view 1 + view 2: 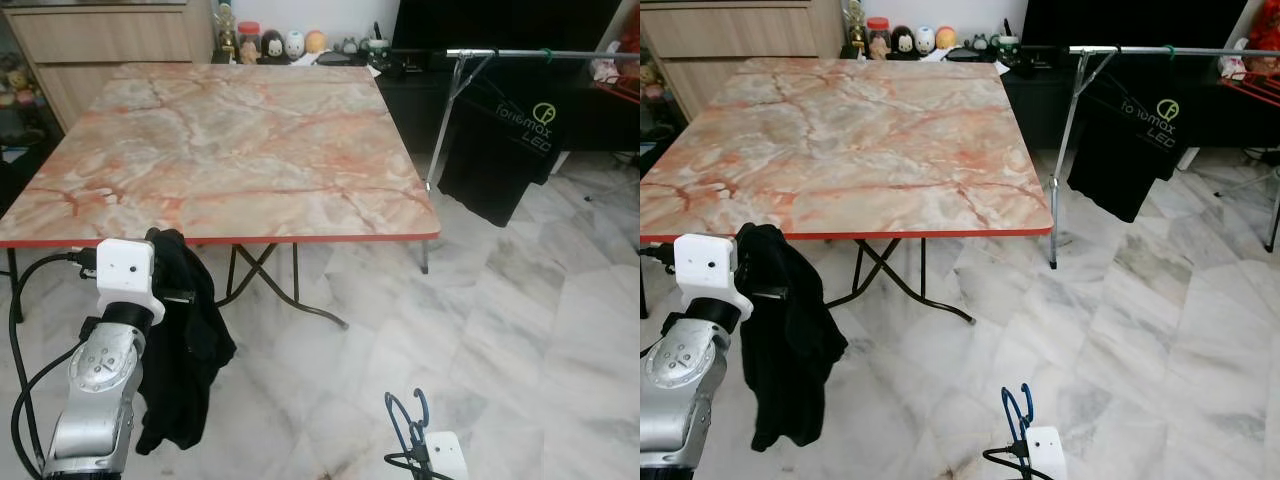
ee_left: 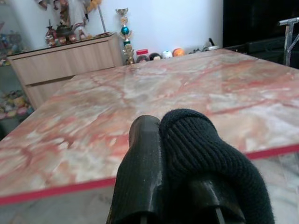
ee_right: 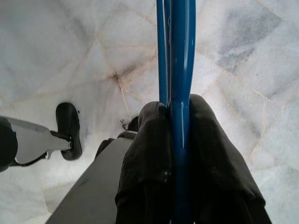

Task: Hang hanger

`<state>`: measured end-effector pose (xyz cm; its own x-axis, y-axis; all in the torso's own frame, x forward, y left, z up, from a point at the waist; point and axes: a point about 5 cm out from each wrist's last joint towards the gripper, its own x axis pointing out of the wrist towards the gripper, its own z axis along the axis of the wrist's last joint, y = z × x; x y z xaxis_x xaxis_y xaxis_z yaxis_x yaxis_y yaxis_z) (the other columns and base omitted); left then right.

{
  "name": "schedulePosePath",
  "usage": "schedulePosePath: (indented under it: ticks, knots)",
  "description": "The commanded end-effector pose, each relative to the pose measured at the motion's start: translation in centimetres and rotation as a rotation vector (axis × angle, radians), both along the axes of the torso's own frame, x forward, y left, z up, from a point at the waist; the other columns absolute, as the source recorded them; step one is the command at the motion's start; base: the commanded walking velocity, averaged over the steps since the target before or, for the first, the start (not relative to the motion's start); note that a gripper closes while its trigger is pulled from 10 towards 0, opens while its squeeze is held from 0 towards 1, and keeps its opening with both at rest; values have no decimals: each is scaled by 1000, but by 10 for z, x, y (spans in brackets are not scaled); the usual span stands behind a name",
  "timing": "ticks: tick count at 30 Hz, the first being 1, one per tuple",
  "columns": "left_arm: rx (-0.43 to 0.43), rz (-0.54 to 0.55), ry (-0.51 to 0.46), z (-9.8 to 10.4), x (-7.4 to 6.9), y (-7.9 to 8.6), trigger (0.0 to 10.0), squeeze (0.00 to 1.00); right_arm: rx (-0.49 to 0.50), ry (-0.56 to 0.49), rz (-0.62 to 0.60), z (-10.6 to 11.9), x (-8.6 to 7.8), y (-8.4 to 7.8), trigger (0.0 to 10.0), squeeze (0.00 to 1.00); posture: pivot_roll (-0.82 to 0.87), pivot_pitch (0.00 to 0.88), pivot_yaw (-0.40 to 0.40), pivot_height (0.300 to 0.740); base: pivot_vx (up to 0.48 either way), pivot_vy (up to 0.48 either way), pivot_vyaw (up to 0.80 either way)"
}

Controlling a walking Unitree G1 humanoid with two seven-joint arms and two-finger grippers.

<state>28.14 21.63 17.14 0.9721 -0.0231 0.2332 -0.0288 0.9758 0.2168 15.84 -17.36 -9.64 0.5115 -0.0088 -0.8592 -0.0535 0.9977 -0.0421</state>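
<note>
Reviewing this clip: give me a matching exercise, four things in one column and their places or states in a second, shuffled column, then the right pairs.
Things:
1. black garment
2. blue hanger
3. black T-shirt
4. figurines

Places or states:
A. hanging on the metal clothes rail
B. lined up beyond the far edge of the marble-pattern table
C. draped from the left tool
D. clamped between the right tool's fingers

Pairs: 1-C, 2-D, 3-A, 4-B
</note>
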Motion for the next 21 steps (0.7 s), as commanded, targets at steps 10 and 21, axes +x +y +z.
schedulePosePath:
  ticks: [10, 21]
  knots:
    - [15, -37, -37, 17, 11, -6, 10000, 0, -10, 14, 15, -1, -2, -4, 10000, 0, 17, 0, -33, 740, 308, 0, 0]
    - [8, -45, -50, 26, 16, -8, 10000, 0, -13, 23, 40, -2, -5, -2, 10000, 0, 21, 0, -37, 740, 316, 0, 0]
